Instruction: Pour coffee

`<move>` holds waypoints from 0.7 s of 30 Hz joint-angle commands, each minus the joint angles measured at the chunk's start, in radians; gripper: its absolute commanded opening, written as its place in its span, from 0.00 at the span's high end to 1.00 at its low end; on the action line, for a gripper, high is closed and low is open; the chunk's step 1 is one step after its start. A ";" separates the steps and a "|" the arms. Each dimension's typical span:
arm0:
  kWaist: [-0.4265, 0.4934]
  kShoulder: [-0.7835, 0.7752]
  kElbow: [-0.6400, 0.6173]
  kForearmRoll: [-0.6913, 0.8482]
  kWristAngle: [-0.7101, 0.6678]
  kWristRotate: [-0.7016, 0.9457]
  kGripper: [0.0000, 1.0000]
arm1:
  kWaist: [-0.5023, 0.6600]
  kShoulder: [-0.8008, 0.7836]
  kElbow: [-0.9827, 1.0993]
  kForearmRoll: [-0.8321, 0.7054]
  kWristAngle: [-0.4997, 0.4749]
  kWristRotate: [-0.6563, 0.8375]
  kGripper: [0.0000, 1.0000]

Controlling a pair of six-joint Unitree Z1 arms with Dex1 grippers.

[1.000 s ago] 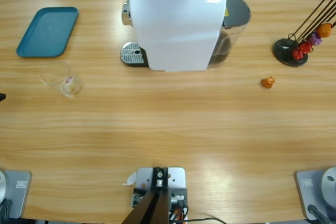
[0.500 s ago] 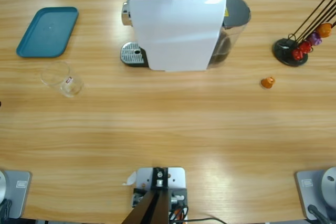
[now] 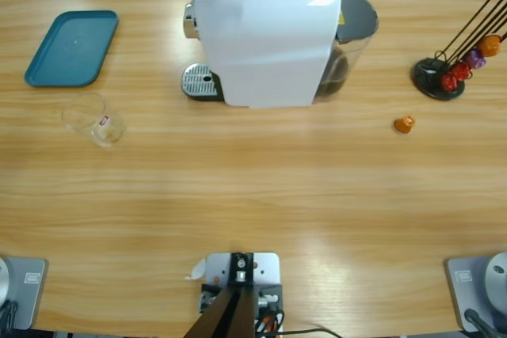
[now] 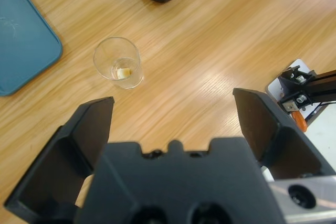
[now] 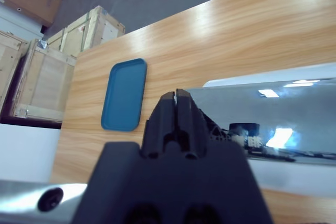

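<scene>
The left gripper (image 4: 173,114), jaws wide apart, hangs above bare table; ahead of it stands the upright clear glass (image 4: 118,62), holding no coffee, with the blue tray (image 4: 21,35) beside. The right gripper (image 5: 176,100), jaws pressed together, rests over the coffee machine's silver lever (image 5: 283,121).

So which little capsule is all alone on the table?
The orange capsule, lying loose on the bare wood. The other capsules sit together at the black rack.

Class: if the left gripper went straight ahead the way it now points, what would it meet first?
Probably the bare wooden table. The left gripper, jaws open, points down beside the clear glass, though depth is unclear.
</scene>
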 commanded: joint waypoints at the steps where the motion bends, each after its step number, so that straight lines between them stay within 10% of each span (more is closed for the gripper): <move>1: -0.001 -0.025 0.016 0.014 -0.015 0.011 0.01 | 0.041 0.220 0.076 0.113 0.033 0.002 1.00; 21: -0.001 -0.033 -0.007 0.017 -0.015 0.011 0.01 | 0.041 0.223 0.076 0.242 -0.050 -0.049 1.00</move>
